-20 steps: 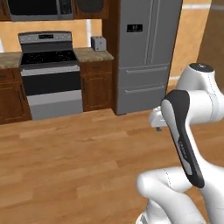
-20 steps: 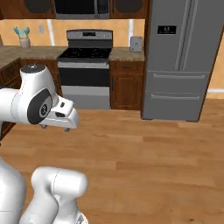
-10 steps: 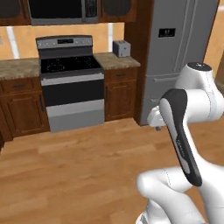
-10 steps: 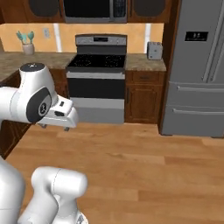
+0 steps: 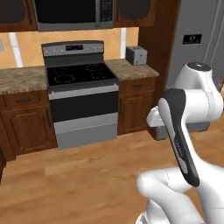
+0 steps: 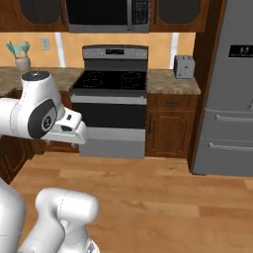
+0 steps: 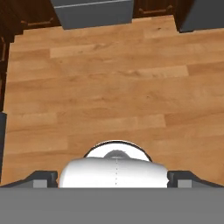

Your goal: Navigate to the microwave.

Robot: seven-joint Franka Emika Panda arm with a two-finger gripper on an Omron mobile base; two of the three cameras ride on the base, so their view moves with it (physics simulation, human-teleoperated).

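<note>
The microwave [image 5: 72,13] [image 6: 106,14] hangs high between dark wood cabinets, straight above the stove; its dark glass door and right-hand keypad are cut off by the top edge of both base views. My arm is folded in close to the base. The gripper [image 7: 113,178] points down at bare wood floor, and its fingertips [image 7: 44,177] stand wide apart with nothing between them. The hand [image 6: 69,129] hangs well short of the stove front.
A steel stove [image 5: 81,103] [image 6: 112,111] with a black cooktop stands ahead between wooden base cabinets. A toaster [image 5: 136,55] sits on the counter to its right. The grey fridge [image 6: 230,94] fills the right side. Wood floor [image 5: 78,175] lies open in front.
The whole scene has slid right and grown larger in both base views: the camera has moved. Stove and microwave are now closer and more centred, the fridge at the right edge. The arm's pose is unchanged.
</note>
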